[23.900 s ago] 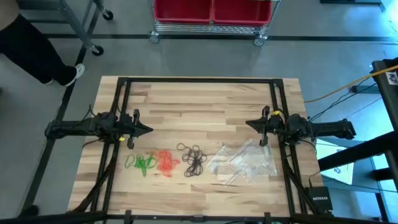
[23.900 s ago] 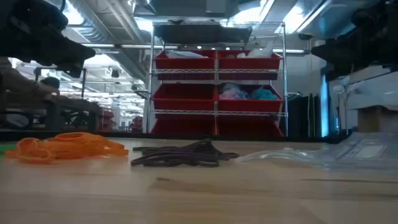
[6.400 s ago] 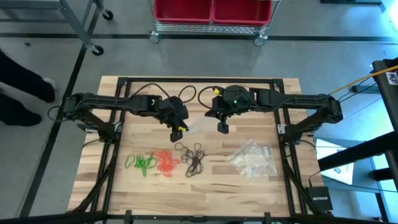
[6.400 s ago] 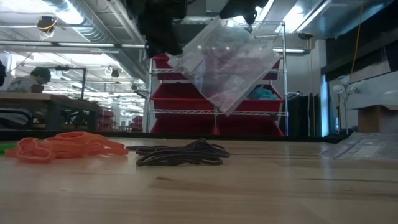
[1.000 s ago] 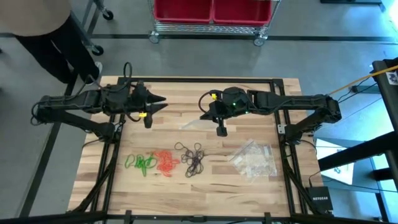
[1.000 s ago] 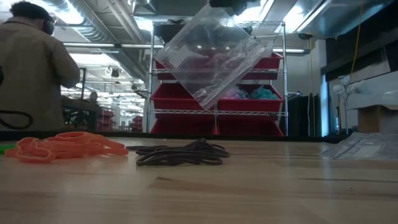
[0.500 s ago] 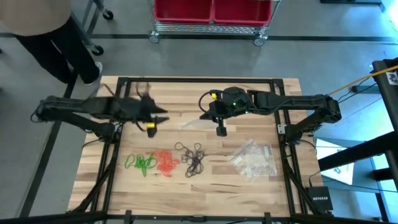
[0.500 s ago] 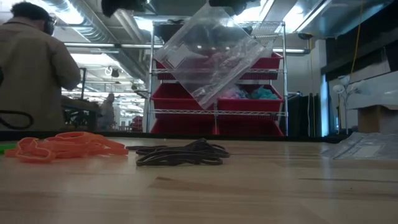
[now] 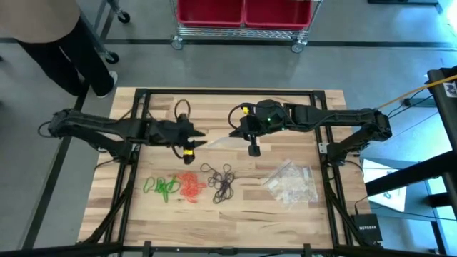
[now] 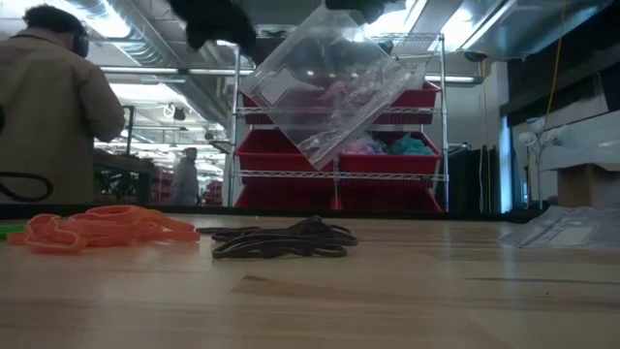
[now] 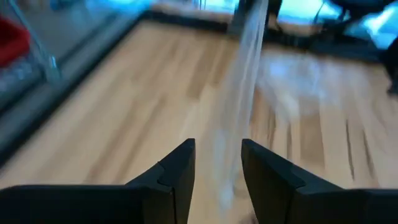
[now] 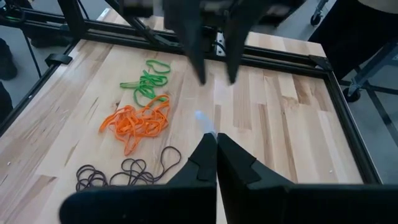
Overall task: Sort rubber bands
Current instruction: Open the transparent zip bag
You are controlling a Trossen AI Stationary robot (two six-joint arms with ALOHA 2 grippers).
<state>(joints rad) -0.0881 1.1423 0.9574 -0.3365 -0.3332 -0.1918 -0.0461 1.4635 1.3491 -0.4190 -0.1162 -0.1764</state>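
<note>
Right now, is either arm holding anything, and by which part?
The right gripper is shut on the clear plastic bag, gripping an upper edge. The left gripper is open just short of it, not gripping.

Even overhead light, wrist and low views blurring in places

High view is showing the counter point(image 9: 235, 107) evenly lit, arms casting only soft faint shadows. Low view is looking into bright ceiling lights, glare washing the room behind; the clear bag point(image 10: 329, 82) is catching highlights, the near counter edge is sitting out of focus, and a dark arm part at the top is smearing. Left wrist view is smearing heavily with motion, the bag there reading as a pale streak, blue glare along the far edge. Right wrist view is staying sharp on the rubber bands point(image 12: 134, 121), the near fingers point(image 12: 202, 165) going dark and soft.
</note>
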